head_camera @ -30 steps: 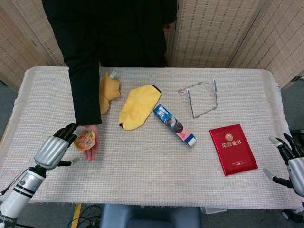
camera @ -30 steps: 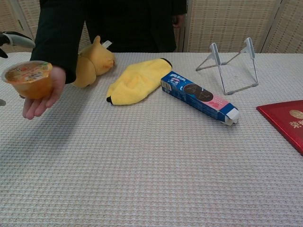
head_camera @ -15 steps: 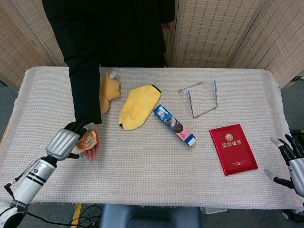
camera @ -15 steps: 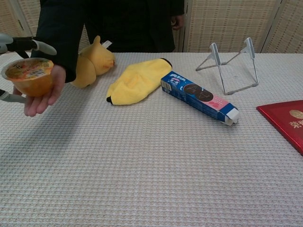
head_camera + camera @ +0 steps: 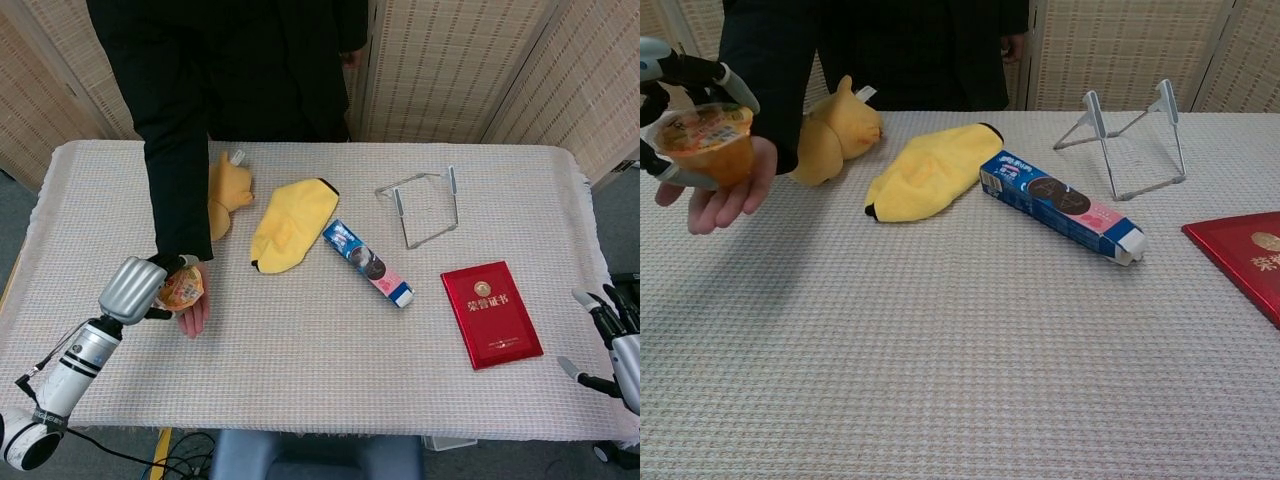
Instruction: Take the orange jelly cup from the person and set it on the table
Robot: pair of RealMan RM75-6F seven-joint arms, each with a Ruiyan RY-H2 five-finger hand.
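Note:
The orange jelly cup [image 5: 183,290] [image 5: 706,146] sits on the person's upturned palm [image 5: 193,313] [image 5: 728,200] above the table's left side. My left hand [image 5: 131,290] [image 5: 678,72] is wrapped around it: fingers curl over the far rim and the thumb presses the near side, so it grips the cup while the palm is still underneath. My right hand [image 5: 612,335] hangs off the table's right edge with its fingers apart and nothing in it; the chest view does not show it.
Behind the cup lie a yellow plush toy [image 5: 225,190] [image 5: 835,130] and a yellow mitt [image 5: 290,225] [image 5: 930,170]. A blue box [image 5: 367,263] [image 5: 1065,205], a wire stand [image 5: 425,205] and a red booklet [image 5: 491,313] lie further right.
My left hand moved in from the left and closed its fingers around the cup on the person's palm. The right hand has drifted slightly outward.

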